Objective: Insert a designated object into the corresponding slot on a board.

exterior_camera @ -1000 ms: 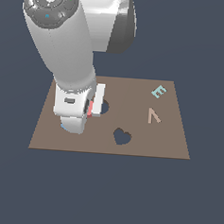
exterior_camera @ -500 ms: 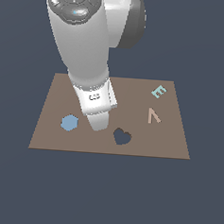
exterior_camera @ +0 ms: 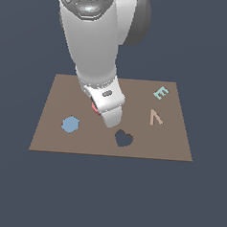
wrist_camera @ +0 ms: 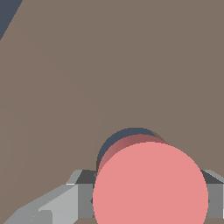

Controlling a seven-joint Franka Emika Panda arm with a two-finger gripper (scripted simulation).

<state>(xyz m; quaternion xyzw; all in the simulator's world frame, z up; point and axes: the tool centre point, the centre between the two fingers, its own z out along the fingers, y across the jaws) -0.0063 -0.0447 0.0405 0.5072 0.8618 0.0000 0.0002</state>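
In the wrist view, the salmon-red round disc [wrist_camera: 151, 183] sits between my gripper's [wrist_camera: 151, 200] grey fingers [wrist_camera: 83, 197], which are shut on its two sides. Just beyond the disc's edge a dark crescent of the round slot [wrist_camera: 119, 139] shows in the brown board [wrist_camera: 87, 65]; the disc hangs above it and covers most of it. In the exterior view only a red sliver of the disc [exterior_camera: 94, 106] peeks out beside the gripper [exterior_camera: 105, 109], over the middle of the board [exterior_camera: 54, 97]. The arm hides the slot there.
A blue hexagon piece [exterior_camera: 70, 124] lies on the board toward the exterior view's left. The heart-shaped hole [exterior_camera: 124, 138] is near the board's front edge. A teal E [exterior_camera: 160, 93] and a tan A-shaped piece [exterior_camera: 156, 118] lie toward the right.
The arm has swung toward the exterior view's right, uncovering the blue hexagon. The disc has stayed in the gripper over the board's middle.
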